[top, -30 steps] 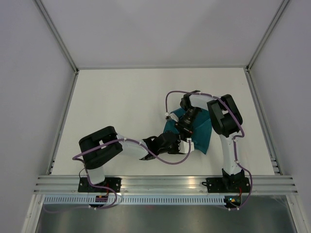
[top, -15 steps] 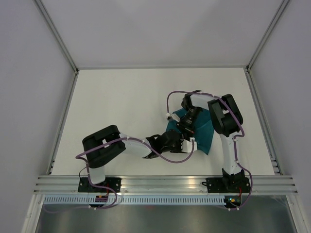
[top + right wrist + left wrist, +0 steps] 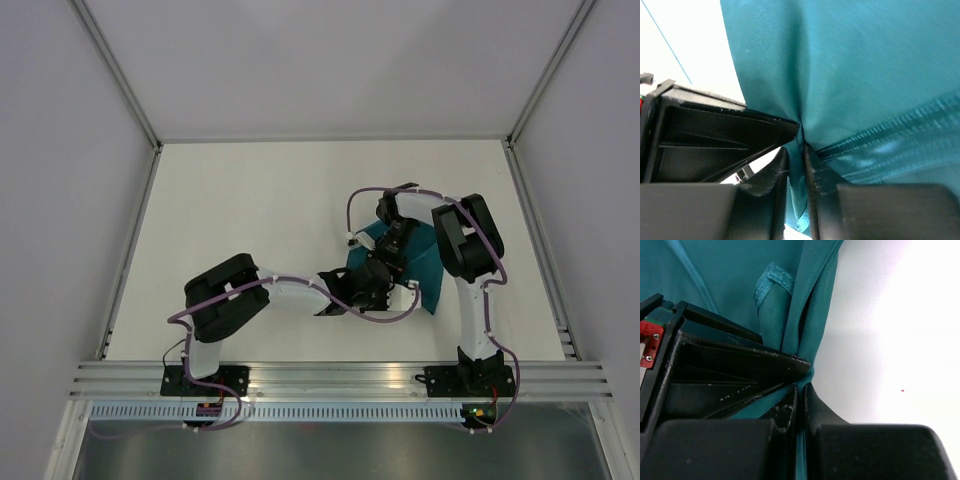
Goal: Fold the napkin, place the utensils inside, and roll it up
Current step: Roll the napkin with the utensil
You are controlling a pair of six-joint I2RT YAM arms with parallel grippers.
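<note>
**First onlooker:** Two arms, one cloth. Where does it lie?

**Second onlooker:** The napkin (image 3: 428, 270) sits bunched at about three o'clock on the white surface (image 3: 250, 200), with both arms bent over it. It is gathered into folds, not spread flat.

**First onlooker:** And the pincers?

**Second onlooker:** The left pincer (image 3: 801, 390) is pressed together on a hemmed fold at the cloth's edge, bare surface just beside it. The right pincer (image 3: 796, 147) pinches a ridge of the napkin too, and in its own camera a stitched hem runs off toward three o'clock.

**First onlooker:** Which step, then?

**Second onlooker:** The folding, by my reading. The next move calls for keeping the left pincer's hold while the right lets go, so the fold lands square and nothing slips.

**First onlooker:** The utensils?

**Second onlooker:** None show in any camera. Whether they are hidden or elsewhere, I cannot tell.

**First onlooker:** Anything in the way?

**Second onlooker:** The purple cables (image 3: 347, 212) loop close by the cloth, and the two wrists crowd each other.
</note>
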